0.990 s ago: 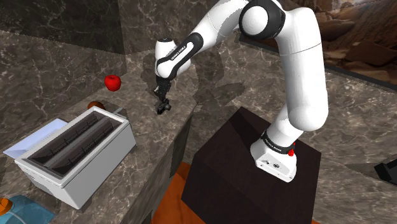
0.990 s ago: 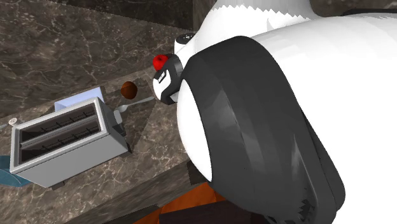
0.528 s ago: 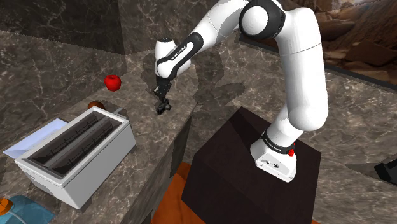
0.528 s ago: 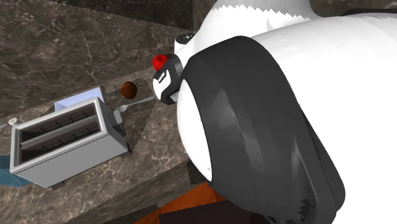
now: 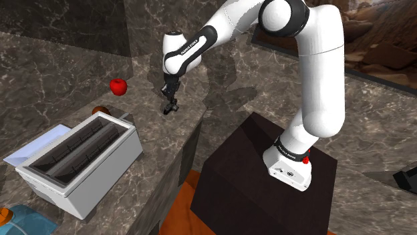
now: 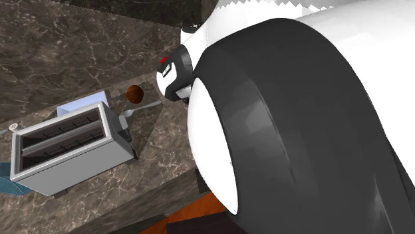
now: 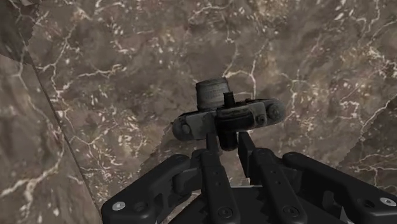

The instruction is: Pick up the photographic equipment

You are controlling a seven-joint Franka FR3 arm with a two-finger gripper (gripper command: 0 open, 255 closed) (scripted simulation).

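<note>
A small dark grey camera [image 7: 254, 114] with a stubby lens sits clasped between my two black fingers, which are shut on its body. My gripper [image 7: 228, 139] holds it just above the dark marbled counter [image 7: 114, 76]. In the shoulder view the gripper [image 5: 172, 100] hangs from the bent arm over the counter's near edge, with the camera [image 5: 170, 109] as a small dark shape at its tip, slightly off the surface.
A red apple [image 5: 118, 86] lies on the counter beyond the gripper. A grey two-slot toaster [image 5: 80, 160] stands toward the shoulder view's left, a small brown object [image 5: 100, 110] behind it. The counter edge drops off beside the dark stand [image 5: 260, 180].
The arm has risen and the gripper has lifted a little with the camera in it. In the second exterior view the arm now covers most of the apple.
</note>
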